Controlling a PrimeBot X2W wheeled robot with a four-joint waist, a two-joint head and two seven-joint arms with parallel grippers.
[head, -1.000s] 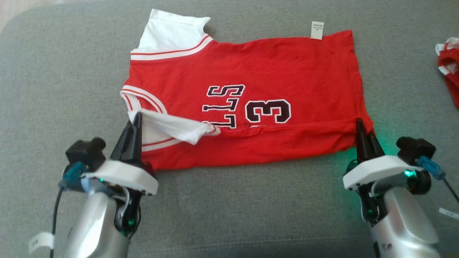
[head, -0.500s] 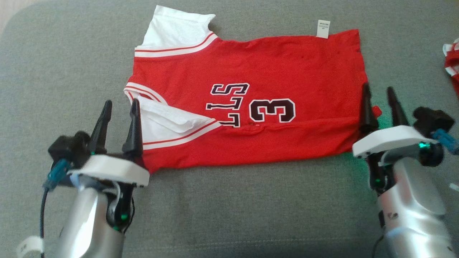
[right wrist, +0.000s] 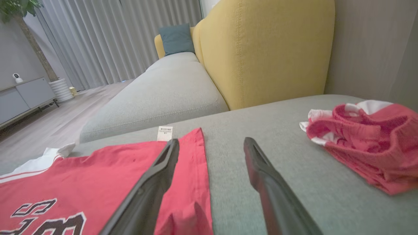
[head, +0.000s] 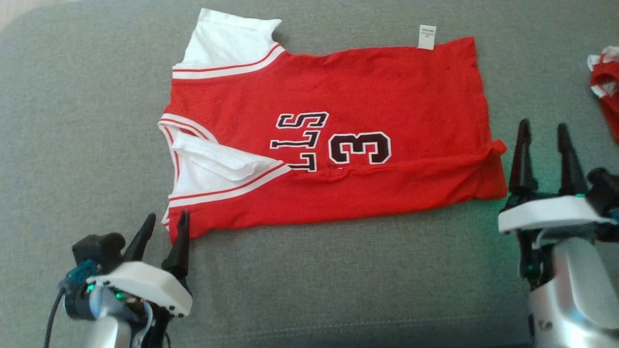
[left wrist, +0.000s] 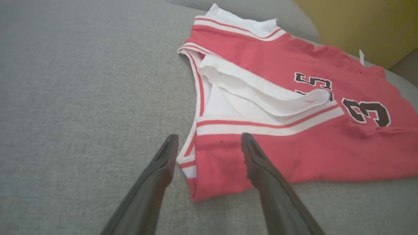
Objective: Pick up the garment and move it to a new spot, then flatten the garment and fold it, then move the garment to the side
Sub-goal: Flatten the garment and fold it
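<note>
"Where is the shirt lying?"

"The red jersey (head: 338, 92) is lying on the grey sofa cushion (head: 338, 280), its near edge folded over. My left gripper (head: 167, 216) and right gripper (head: 543, 125) are standing spread wide beside its ends, holding nothing."

"How are you folding it well?"

"I think pinching both ends evenly and smoothing the bunched white sleeve (head: 217, 162) is best."

"What's sitting around you?"

"A yellow sofa back (right wrist: 267, 52), grey curtains (right wrist: 130, 36) and a crumpled red garment (right wrist: 362, 143)."
</note>
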